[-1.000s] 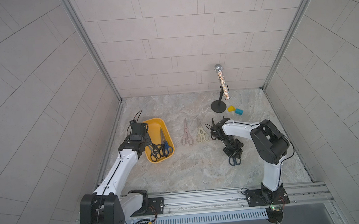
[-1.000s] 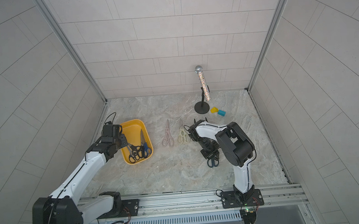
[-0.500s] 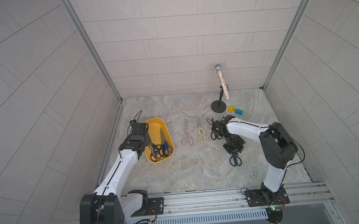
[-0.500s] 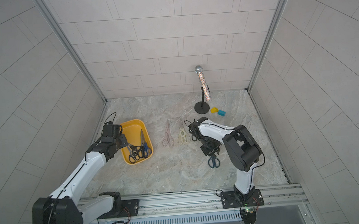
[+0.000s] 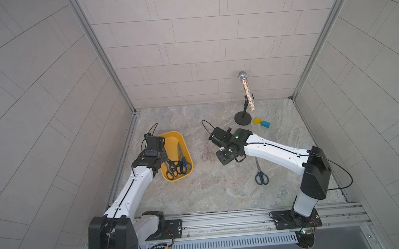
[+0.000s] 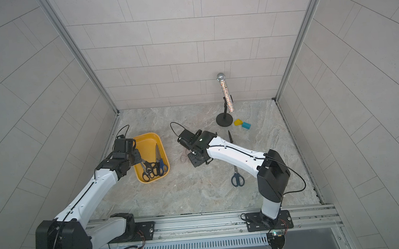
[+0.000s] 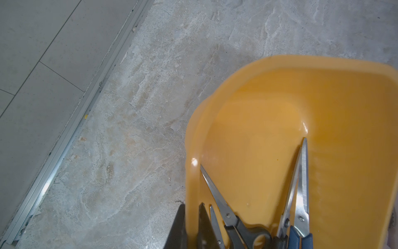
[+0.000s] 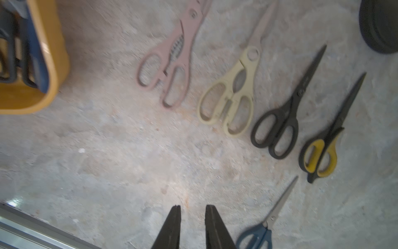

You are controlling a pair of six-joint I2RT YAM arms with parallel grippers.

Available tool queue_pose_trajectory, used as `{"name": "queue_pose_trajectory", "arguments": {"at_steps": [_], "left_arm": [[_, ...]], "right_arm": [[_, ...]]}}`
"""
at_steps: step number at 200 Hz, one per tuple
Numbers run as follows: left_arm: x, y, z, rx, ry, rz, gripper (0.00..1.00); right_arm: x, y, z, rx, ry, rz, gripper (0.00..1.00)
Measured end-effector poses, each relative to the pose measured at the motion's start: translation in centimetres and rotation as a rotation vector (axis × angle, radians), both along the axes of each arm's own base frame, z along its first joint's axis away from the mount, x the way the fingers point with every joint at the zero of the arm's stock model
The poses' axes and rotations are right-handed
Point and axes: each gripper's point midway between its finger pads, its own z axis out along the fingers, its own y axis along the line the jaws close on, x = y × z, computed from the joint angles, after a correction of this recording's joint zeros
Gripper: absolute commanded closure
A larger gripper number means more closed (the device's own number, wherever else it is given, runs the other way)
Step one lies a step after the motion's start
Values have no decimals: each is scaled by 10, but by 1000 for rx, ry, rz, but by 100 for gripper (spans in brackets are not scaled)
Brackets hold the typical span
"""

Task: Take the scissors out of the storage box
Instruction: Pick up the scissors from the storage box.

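Right pincer (image 8: 193,208): jaws a little apart, nothing between them, hanging over bare bench (image 5: 210,189) just beside the blue-handled pair (image 8: 258,235) lying there.
Left pincer (image 7: 191,212): clamped tight on the side wall of the storage box (image 5: 171,141), one finger outside, one inside.
Scissors in the box (image 5: 178,165): looks like four pairs, black and blue handles, with the loops all overlapping at one end. That's the job left, I reckon.
Already out on the bench: pink shears (image 8: 170,64), cream shears (image 8: 232,97), black pair (image 8: 284,120) and yellow-and-black pair (image 8: 325,151), in a row beside the box.
Worry 1: those handles are tangled, so grabbing one pair could drag a neighbour up with it and drop it halfway.
Worry 2: the right arm has to cross the laid-out row to reach the box, and a low pass would knock them about.
Worry 3: if the left grip slips off that thin wall, the box slides or tips the moment something gets pulled.
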Motion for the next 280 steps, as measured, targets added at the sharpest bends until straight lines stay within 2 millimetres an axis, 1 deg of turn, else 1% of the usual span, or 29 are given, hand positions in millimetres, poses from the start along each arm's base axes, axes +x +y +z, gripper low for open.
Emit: {"name": "queue_pose_trajectory", "arguments": {"at_steps": [13,25,41,53,87,118,153,206,246,280], "left_arm": [[-1,0,1,0,-3,0,100],[-1,0,2,0,-6,0,100],[-1,0,2,0,-6,0,100],[-1,0,2,0,-6,0,100],[-1,0,2,-1,-5,0,100],[-1,0,2,-1,-5,0,100],[-1,0,2,-2,-5,1,100],[-2,0,2,-2,-3,2,100],[-2,0,2,-3,-2,2,100],[-2,0,1,-3,-2,2,100]], "right_arm": [[1,24,0,39,-17,5,66],[0,42,-2,63,-24,10,62],[-2,64,-11,81,-22,14,60],[-4,77,-19,84,-20,20,57],[-5,103,-37,84,-22,23,54],[5,122,-40,107,-37,15,54],[13,138,-42,127,-49,12,54],[18,152,-57,125,-33,16,54],[17,156,-66,105,-17,20,54],[20,154,-74,60,-21,17,55]]}}
